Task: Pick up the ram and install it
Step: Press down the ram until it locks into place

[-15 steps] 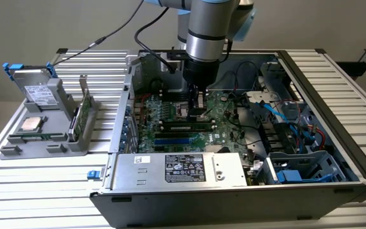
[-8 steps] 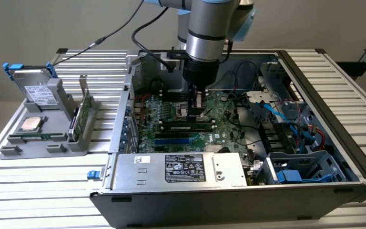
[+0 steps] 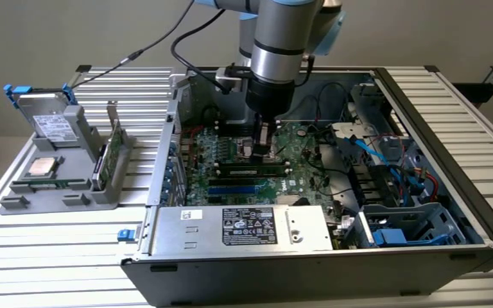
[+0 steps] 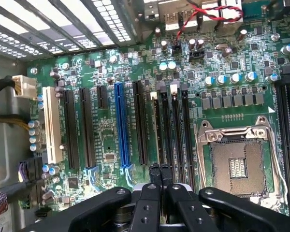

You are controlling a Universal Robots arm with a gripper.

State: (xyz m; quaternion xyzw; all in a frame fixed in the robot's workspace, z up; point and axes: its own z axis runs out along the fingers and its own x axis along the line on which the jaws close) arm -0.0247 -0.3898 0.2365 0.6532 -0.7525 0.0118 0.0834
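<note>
— On the counter, what takes up the most room?

— The open computer case, lying on its side, with a grey parts holder close beside it toward the exterior view's left. The arm reaches straight down into the case from above.

— And inside the case?

— The green motherboard covers the floor, and the silver power supply sits along the near wall. The wrist view looks down on the board's long slots and the bare processor socket.

— Where is the ram?

— The ram is already on the board, not in the holder. It stands on edge in one of the memory slots. Its long axis runs across the exterior view, left to right, parallel to the power supply.

— How does it lie from the gripper?

— Directly underneath — the gripper hangs over the half of the stick nearer the exterior view's right, not over its middle. In the wrist view the fingertips point down at the memory slots beside the socket.

— Is it gripping the stick?

— No. The two fingers are pressed together with nothing between them. I'd judge the tips are at the ram's top edge or just above it — whether they actually touch, I cannot tell. Nor can I tell whether the stick is fully seated.
</note>
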